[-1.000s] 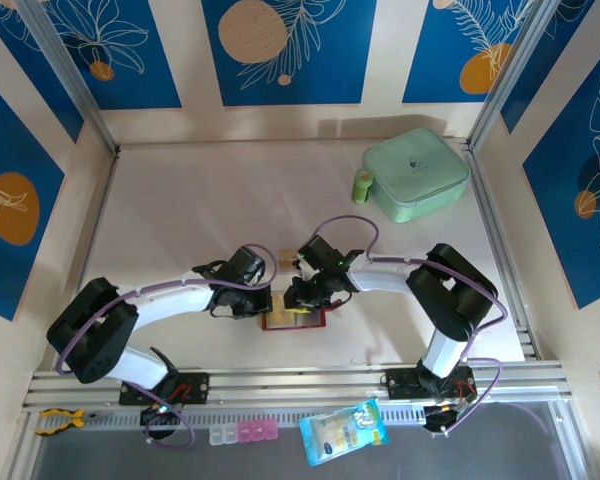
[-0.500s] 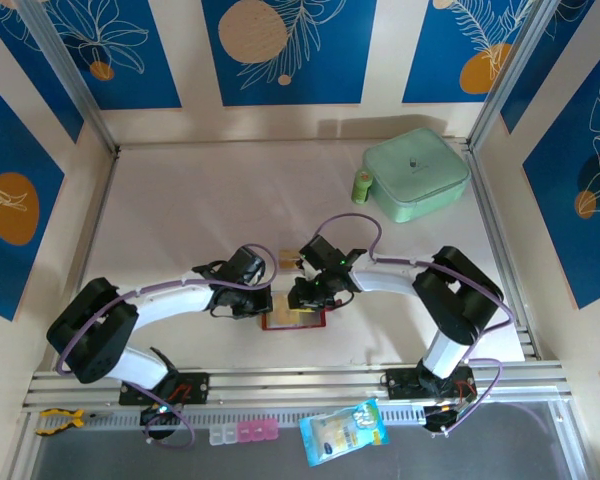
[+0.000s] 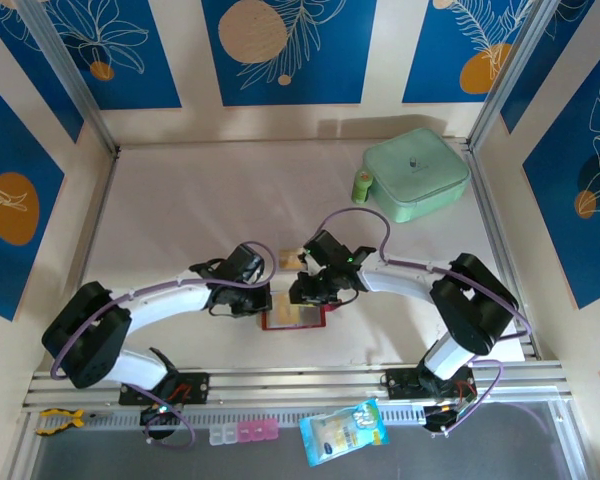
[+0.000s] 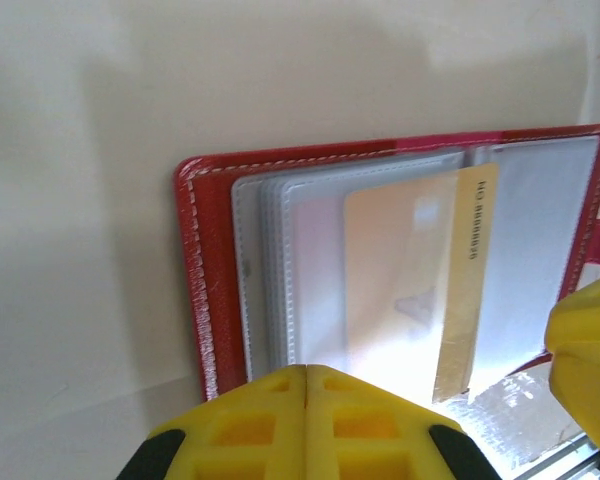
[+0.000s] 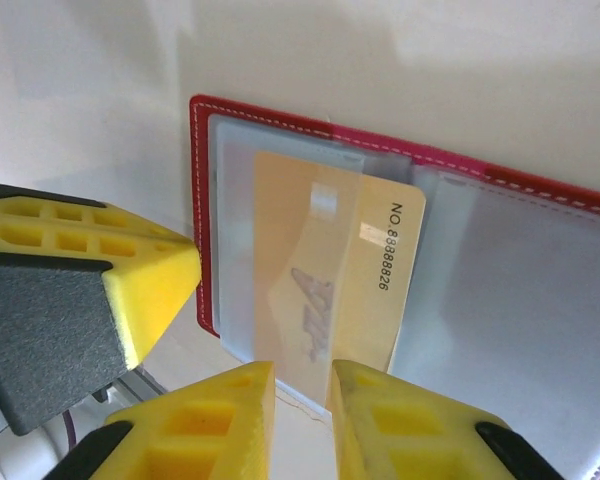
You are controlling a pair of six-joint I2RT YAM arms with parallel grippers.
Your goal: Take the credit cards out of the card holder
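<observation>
The red card holder [image 3: 295,318] lies open on the table between both grippers, its clear pockets facing up [image 4: 280,260] [image 5: 540,290]. A tan credit card [image 5: 325,270] [image 4: 410,280] sticks partly out of one pocket, its numbered edge bare. My right gripper [image 5: 302,375] [image 3: 306,296] stands over the card's free end with its jaws a narrow gap apart; the card's edge and the table show in that gap. My left gripper [image 4: 307,375] [image 3: 263,303] is shut on the holder's pocket edge. A small pale card-like piece [image 3: 286,259] lies just behind the grippers.
A mint-green square case [image 3: 416,177] and a small green bottle [image 3: 362,185] stand at the back right. A blue-yellow packet [image 3: 344,430] and a small pill box [image 3: 242,432] lie in front of the base rail. Metal frame posts line both sides.
The right arm's elbow has swung out to the right and its gripper has shifted slightly over the holder. The left gripper and the holder stay put.
</observation>
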